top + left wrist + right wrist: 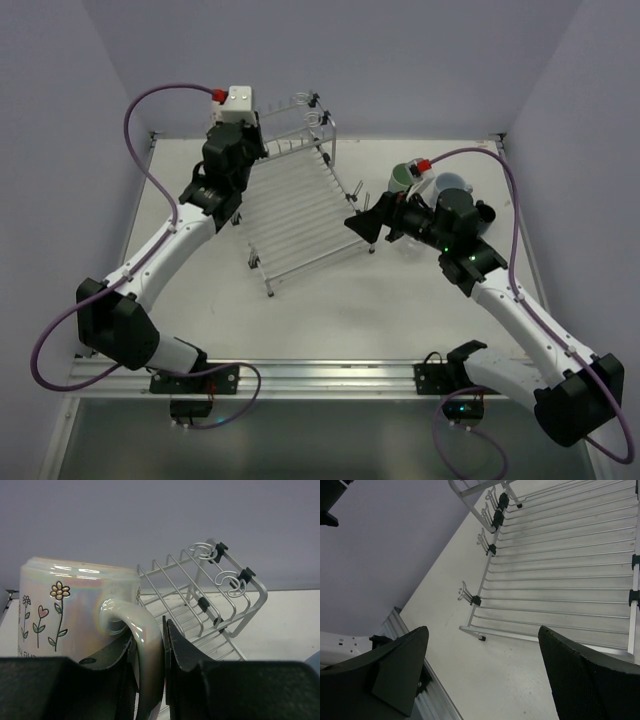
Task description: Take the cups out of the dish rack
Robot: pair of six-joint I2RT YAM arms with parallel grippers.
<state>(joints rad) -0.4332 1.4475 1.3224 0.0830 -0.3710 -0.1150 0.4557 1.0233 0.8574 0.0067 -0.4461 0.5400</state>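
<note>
The dish rack (300, 212) stands in the middle of the table, and its rods carry no cup in the top view. My left gripper (238, 140) is at the rack's back left corner. In the left wrist view it (150, 636) is shut on the handle of the pale grey mug (70, 605), which has flower drawings; the rack (215, 605) lies behind. My right gripper (365, 222) is open and empty at the rack's right edge. It (482, 645) hangs over the rack's front right corner.
A pale green tumbler (402, 178) and a light blue tumbler (455, 186) stand on the table to the right, behind my right wrist. A metal rail (320, 372) runs along the table's near edge. Walls close in at the back and sides.
</note>
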